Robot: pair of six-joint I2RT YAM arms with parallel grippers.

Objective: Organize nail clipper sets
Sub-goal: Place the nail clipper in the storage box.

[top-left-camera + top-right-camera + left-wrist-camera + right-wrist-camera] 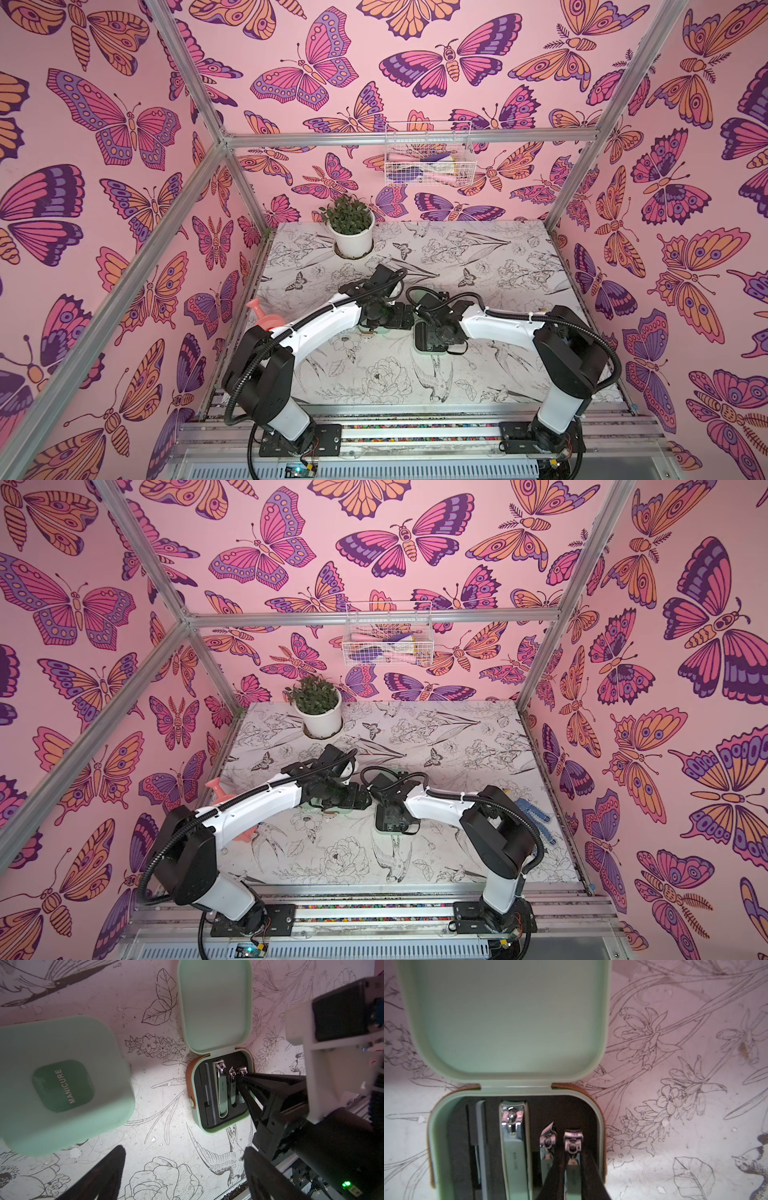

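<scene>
An open mint-green case (pixel 436 1147) lies on the table with its lid (pixel 508 1022) folded back. Its black insert holds a large clipper (pixel 513 1147), an angled clipper (pixel 548 1142), a grey file (pixel 480 1147) and a small clipper (pixel 573 1145). My right gripper (pixel 573 1169) reaches into the case, shut on the small clipper, one black finger on each side. A shut case (pixel 62 1084) marked MANICURE lies beside the open case (pixel 195 1093). My left gripper (pixel 185 1178) hovers open over bare table near both cases, holding nothing. In both top views the arms hide the cases almost wholly.
A pink watering can (pixel 266 318) stands behind the left arm near the left wall. A blue dotted glove (pixel 534 812) lies by the right wall. A potted plant (pixel 351 226) sits at the back left. A wire basket (pixel 428 160) hangs on the back wall.
</scene>
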